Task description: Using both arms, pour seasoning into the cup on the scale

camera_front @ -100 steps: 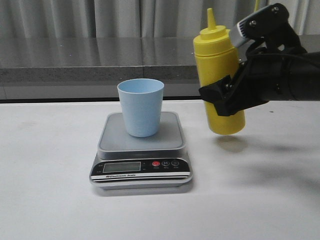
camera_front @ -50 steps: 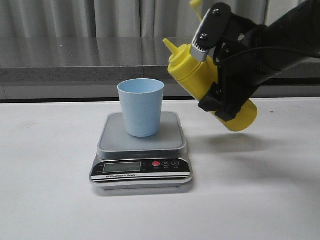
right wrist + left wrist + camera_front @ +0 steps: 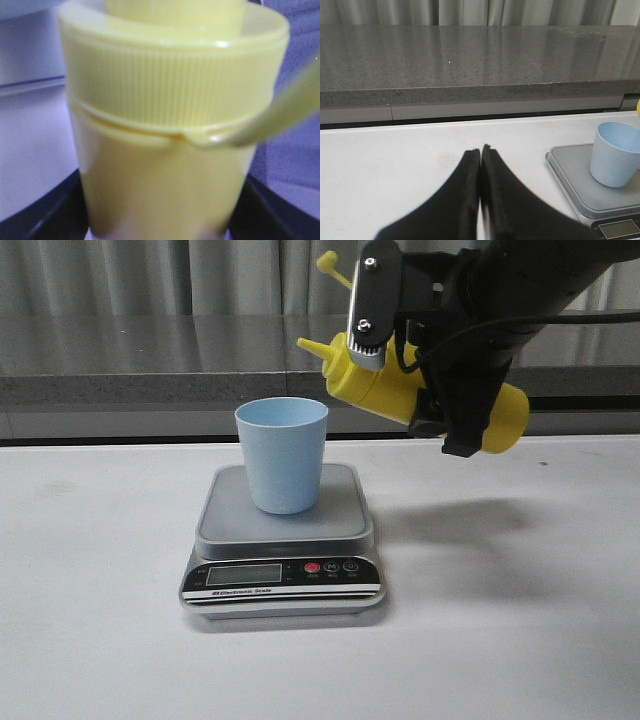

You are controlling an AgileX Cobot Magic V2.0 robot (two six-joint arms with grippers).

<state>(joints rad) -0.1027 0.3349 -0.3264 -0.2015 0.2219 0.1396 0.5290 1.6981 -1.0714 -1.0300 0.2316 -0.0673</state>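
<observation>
The light blue cup (image 3: 282, 455) stands upright on the silver-grey scale (image 3: 283, 530). My right gripper (image 3: 425, 390) is shut on the yellow seasoning bottle (image 3: 380, 385), held in the air and tipped almost level. Its nozzle (image 3: 305, 344) points left, just above the cup's right rim. The small cap (image 3: 328, 262) sticks up on its tether. No stream shows. In the right wrist view the bottle (image 3: 170, 150) fills the frame between the black fingers (image 3: 45, 212). My left gripper (image 3: 481, 150) is shut and empty over the table, left of the cup (image 3: 616, 160) and scale (image 3: 575, 182).
A white table (image 3: 520, 620) carries the scale. Behind it runs a raised grey stone ledge (image 3: 130, 360) with curtains at the back. The scale's black front panel with its display (image 3: 243, 575) faces the camera.
The right arm has tipped the bottle toward the cup, from upright to nearly level. Cup and scale have not moved.
</observation>
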